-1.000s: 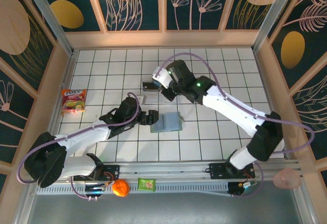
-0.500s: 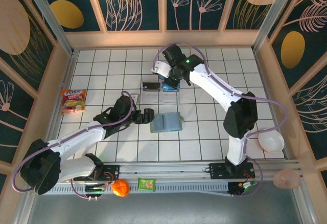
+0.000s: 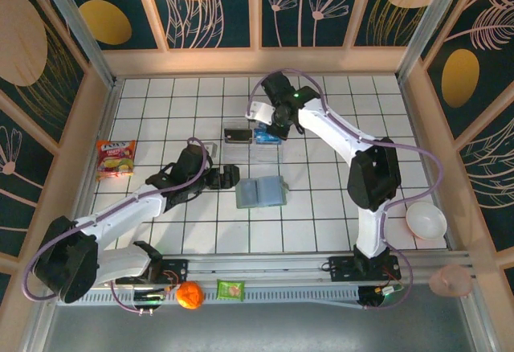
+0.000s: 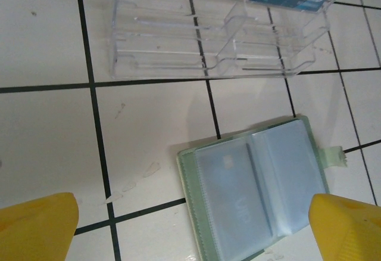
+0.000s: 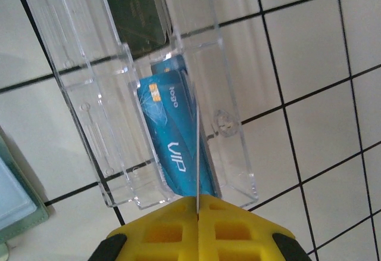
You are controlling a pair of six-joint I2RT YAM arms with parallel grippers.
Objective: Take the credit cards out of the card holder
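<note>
Top: the card holder (image 3: 261, 192) lies open, near of the clear tray (image 3: 252, 147); the tray's left compartment holds a dark card (image 3: 238, 136), its right a blue credit card (image 3: 266, 136). Left wrist: left gripper (image 4: 190, 228) spread wide beside the card holder. Right wrist: right gripper (image 5: 197, 228) pressed together above the blue credit card

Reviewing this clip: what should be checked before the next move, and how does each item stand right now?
1. Hold of the right gripper on the thin card, seen edge-on: ok, jaws shut on it.
2. That card is over the clear plastic tray, at the slot with the bright blue card: ok.
3. The left gripper is open: ok.
4. The grey-green folding card holder lies open and flat: ok.
5. Holder pockets emptied: cannot tell; faint markings show behind one cloudy pocket.
</note>
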